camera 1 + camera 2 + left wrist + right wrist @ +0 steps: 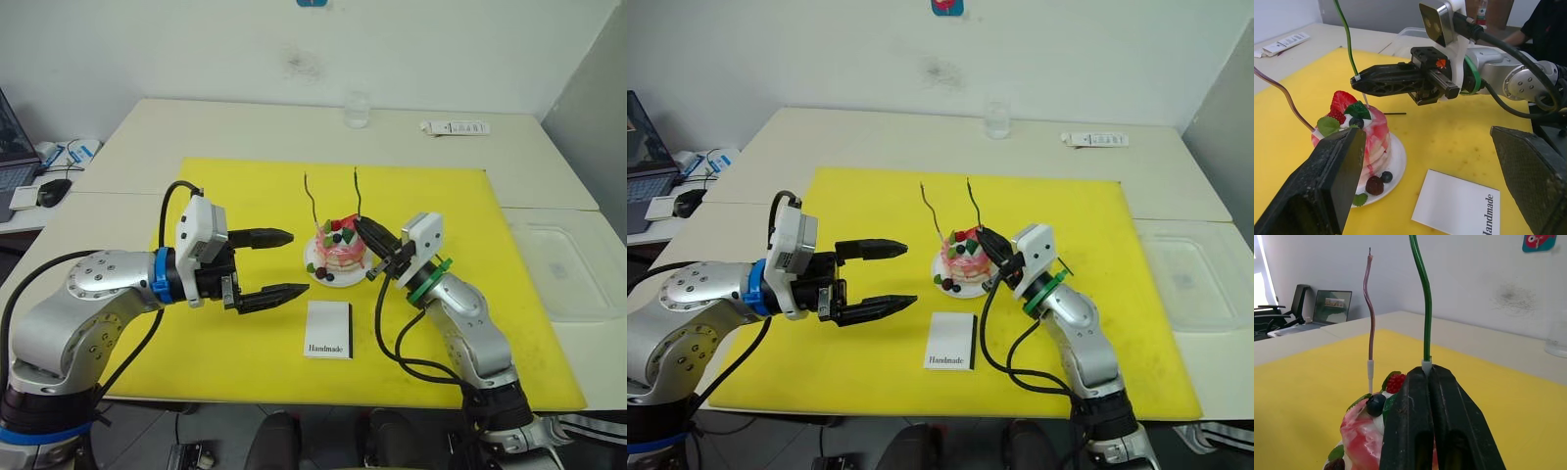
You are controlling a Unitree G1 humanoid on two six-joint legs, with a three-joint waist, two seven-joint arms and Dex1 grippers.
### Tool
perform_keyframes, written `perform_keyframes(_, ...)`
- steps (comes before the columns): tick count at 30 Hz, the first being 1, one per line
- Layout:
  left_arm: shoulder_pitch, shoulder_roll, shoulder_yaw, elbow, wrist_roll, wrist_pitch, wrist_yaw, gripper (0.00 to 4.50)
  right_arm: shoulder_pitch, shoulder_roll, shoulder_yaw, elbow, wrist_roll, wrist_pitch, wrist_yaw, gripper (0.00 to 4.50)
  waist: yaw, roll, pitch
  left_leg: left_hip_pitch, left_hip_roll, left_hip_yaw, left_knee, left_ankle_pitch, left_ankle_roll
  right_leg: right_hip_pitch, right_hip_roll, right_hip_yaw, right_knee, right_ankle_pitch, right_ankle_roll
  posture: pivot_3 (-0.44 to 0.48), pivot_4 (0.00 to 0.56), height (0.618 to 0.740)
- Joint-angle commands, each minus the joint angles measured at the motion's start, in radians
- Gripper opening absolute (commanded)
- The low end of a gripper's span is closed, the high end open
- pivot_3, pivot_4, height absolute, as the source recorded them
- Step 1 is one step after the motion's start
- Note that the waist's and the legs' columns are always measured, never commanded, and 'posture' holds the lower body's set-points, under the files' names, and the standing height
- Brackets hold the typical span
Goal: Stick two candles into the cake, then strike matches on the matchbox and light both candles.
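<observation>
The cake (340, 257) sits on its small white plate (315, 265) near the middle of the yellow mat (245, 333), with a strawberry slice, dark berries and green leaves on top. Two candles rise from it: the purplish-brown candle (1369, 318) stands upright in the cake on the robot's left side, and the greenish candle (1423, 303) stands on the right side, its white base pinched at the tips of the right claw (1428, 372), whose two black fingers are pressed together on it just above the cake. The left claw (279, 264) hovers just left of the plate, its fingers spread wide and touching nothing. The matchbox (328, 329) lies flat on the mat in front of the cake, lettering facing up. One dark match (1394, 113) lies on the mat to the right of the cake. Farther back on the pale surface (245, 127) stand a clear glass (357, 110) and a white box (456, 127); a clear tray (558, 269) rests off the mat to the right.
</observation>
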Motion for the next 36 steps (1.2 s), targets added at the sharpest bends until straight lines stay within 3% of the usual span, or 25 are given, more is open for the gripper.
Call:
perform_keyframes(1,-0.01,0.014,0.021,-0.021,-0.016,-0.001,-0.009,4.5,0.007,0.001,-0.011,-0.031,0.008,-0.019,-0.003,0.03,0.0,0.0,0.0,0.0,0.0,0.0,0.0,0.0,0.0,0.0,0.0,0.0,0.0,0.0,0.0,0.0,0.15,0.74)
perform_keyframes(16,-0.011,0.013,0.018,-0.042,-0.033,0.022,-0.001,4.5,0.013,0.018,-0.008,0.078,-0.059,-0.146,-0.023,0.03,-0.001,0.0,0.0,0.0,0.0,0.0,0.0,0.0,0.0,0.0,0.0,0.0,0.0,0.0,0.0,0.0,0.15,0.74)
perform_keyframes(36,-0.017,0.001,0.012,-0.056,-0.037,0.036,0.015,4.5,0.07,0.054,0.017,0.144,-0.055,-0.172,-0.015,0.03,-0.002,0.0,0.0,0.001,0.0,0.0,0.0,0.0,0.0,0.0,0.0,0.0,0.0,0.0,-0.001,0.0,0.15,0.74)
